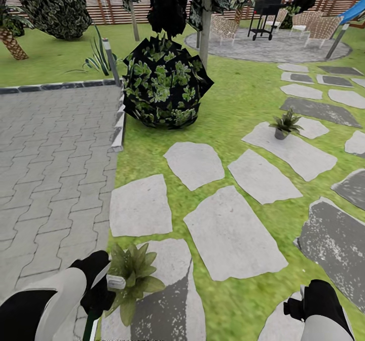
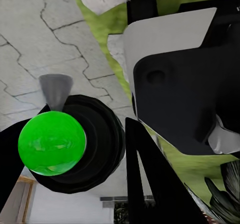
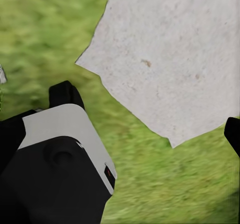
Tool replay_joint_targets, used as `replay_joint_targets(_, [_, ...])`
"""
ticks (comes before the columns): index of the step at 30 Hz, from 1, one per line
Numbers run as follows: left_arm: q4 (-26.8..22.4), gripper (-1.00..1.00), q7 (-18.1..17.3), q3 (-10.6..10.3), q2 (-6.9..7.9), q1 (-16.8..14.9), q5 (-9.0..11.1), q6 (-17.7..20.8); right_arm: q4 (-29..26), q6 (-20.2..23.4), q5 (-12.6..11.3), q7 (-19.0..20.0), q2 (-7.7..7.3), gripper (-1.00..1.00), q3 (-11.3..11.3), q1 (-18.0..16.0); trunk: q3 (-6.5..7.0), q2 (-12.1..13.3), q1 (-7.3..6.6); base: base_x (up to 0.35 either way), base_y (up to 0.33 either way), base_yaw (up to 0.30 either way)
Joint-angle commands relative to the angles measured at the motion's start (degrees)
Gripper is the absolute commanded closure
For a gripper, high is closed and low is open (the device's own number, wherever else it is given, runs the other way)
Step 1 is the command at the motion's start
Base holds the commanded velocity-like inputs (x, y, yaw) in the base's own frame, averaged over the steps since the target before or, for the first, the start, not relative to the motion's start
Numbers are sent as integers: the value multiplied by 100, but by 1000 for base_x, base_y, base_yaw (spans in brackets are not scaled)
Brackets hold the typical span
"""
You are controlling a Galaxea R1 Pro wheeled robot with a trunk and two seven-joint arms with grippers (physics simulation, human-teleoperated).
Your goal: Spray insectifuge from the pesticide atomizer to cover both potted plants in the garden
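My left gripper (image 1: 97, 291) is at the bottom left, shut on the pesticide atomizer (image 1: 115, 282). Its pale trigger head points at the near potted plant (image 1: 134, 272), and its dark green body runs down below my hand. In the left wrist view the atomizer (image 2: 51, 143) appears end-on as a bright green round between the black fingers (image 2: 150, 184). The near plant stands on a stepping stone (image 1: 167, 300) right beside the nozzle. The second potted plant (image 1: 285, 124) sits on a stone farther off to the right. My right gripper (image 3: 150, 114) hangs open over grass, holding nothing.
Grey paving (image 1: 50, 168) lies to the left in front of a kerb. A big dark round bush (image 1: 165, 85) stands ahead, with a tree trunk (image 1: 205, 32) behind it. Stepping stones (image 1: 233, 234) cross the lawn. A patio with chairs and a grill (image 1: 266, 11) backs onto the fence.
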Motion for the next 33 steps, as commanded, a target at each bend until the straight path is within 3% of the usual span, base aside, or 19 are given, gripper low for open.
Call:
replay_joint_targets(1, [-8, 100, -60, -13, 1, -1, -55, 17, -13, -2, 59, 55, 5, -100, -22, -7, -7, -3, 0, 0, 0, 211])
replay_joint_targets(20, [-17, 100, -60, -13, 1, -1, -58, 17, -13, -4, 59, 51, 5, -100, -24, -7, -43, -3, 0, -47, -62, 167])
replay_joint_targets(33, [-16, 100, -60, -9, -1, -1, -55, 17, -13, -4, 64, 55, 5, -100, -25, -7, -69, -3, 0, 0, -231, 195])
